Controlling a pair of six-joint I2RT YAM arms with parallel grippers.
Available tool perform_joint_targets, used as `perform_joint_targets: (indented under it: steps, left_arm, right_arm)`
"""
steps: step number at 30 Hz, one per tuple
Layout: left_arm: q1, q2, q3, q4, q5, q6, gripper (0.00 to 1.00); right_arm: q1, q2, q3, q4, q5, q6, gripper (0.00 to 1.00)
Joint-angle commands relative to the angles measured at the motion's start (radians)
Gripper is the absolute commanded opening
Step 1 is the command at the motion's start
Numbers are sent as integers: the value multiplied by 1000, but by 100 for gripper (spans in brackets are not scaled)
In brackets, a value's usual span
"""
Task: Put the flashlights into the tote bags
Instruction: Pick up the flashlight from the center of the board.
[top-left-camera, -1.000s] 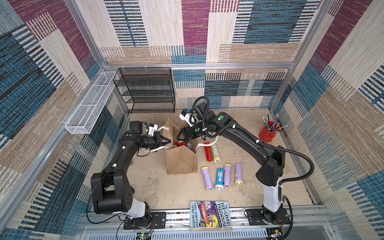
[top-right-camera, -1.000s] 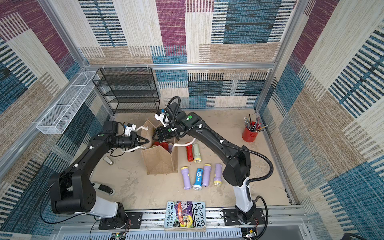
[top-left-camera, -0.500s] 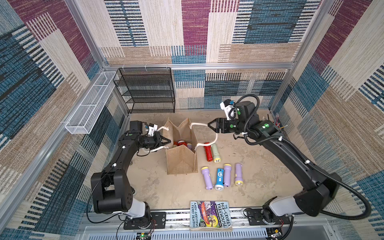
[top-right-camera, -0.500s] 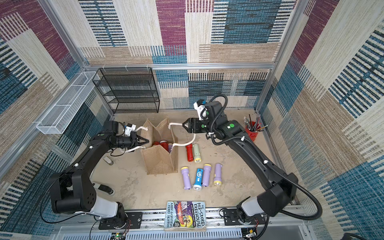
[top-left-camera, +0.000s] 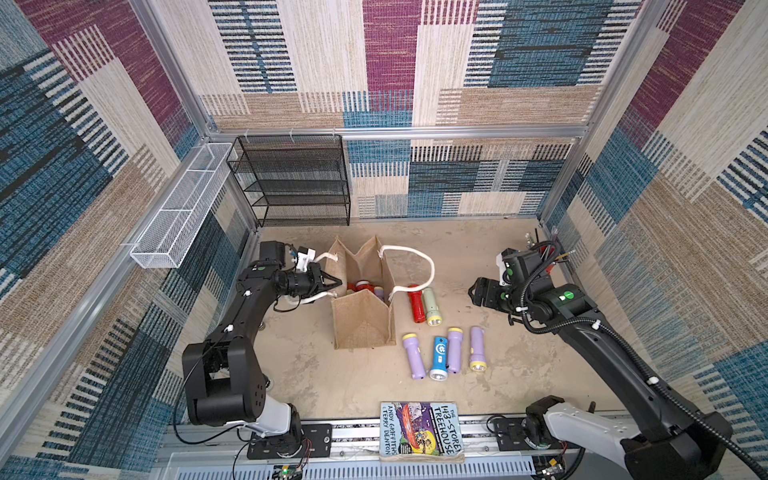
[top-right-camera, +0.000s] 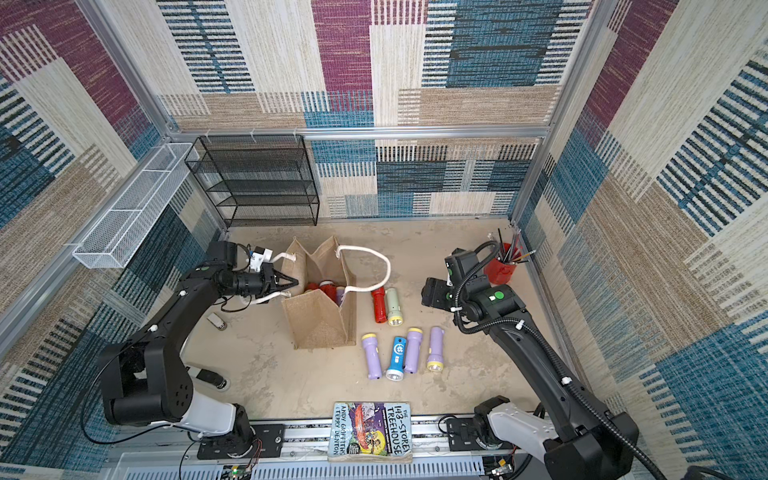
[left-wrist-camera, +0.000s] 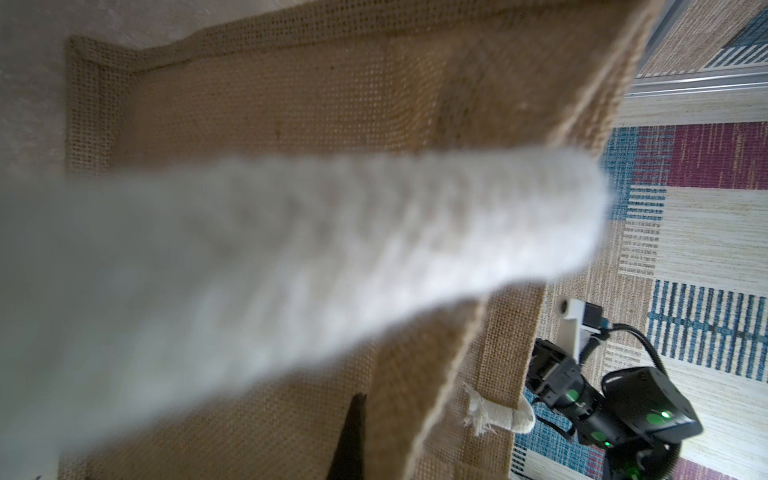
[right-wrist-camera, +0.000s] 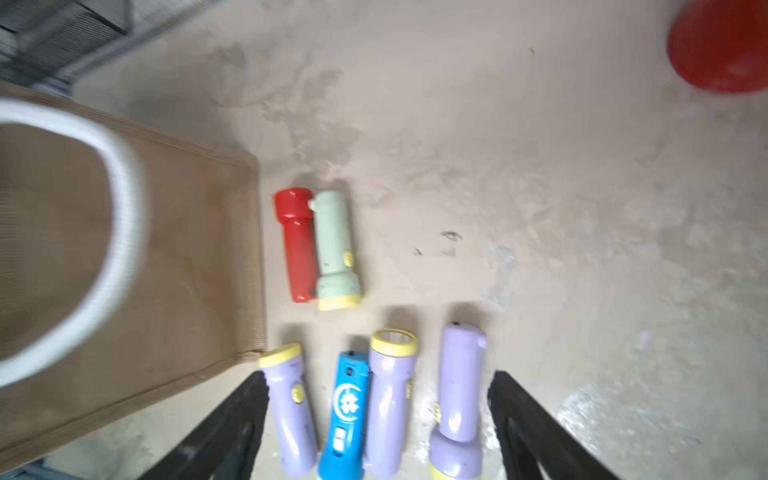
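Right gripper (right-wrist-camera: 379, 376), jaws wide and empty, has dropped the white rope handle (top-left-camera: 428, 262) of the burlap tote bag (top-left-camera: 361, 320) standing mid-table and swung back over six loose flashlights (top-left-camera: 454, 349) beside it. Next pick looks imminent. Left gripper (top-left-camera: 334, 284), closed, rests at the bag's wall.

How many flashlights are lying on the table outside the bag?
6. Red flashlight and pale green flashlight lie side by side beside the burlap bag. Nearer the book, a row: lilac flashlight, blue flashlight, second lilac flashlight, third lilac flashlight. Others lie partly hidden inside it.
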Motion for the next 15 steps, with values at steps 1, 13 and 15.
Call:
perform_joint_targets:
  steps: [1,13,15]
  left_arm:
    - [0,4,5,-14,15,25,3]
    - [0,3,2,-14,20,28,4]
    - [0,2,1,-13,20,27,4]
  right_arm:
    - [-1,-15,-76,-47,31,31,85]
    - [-14,109,-252,160,-44,9,78]
    - [-14,131,-249,178,-36,-3,77]
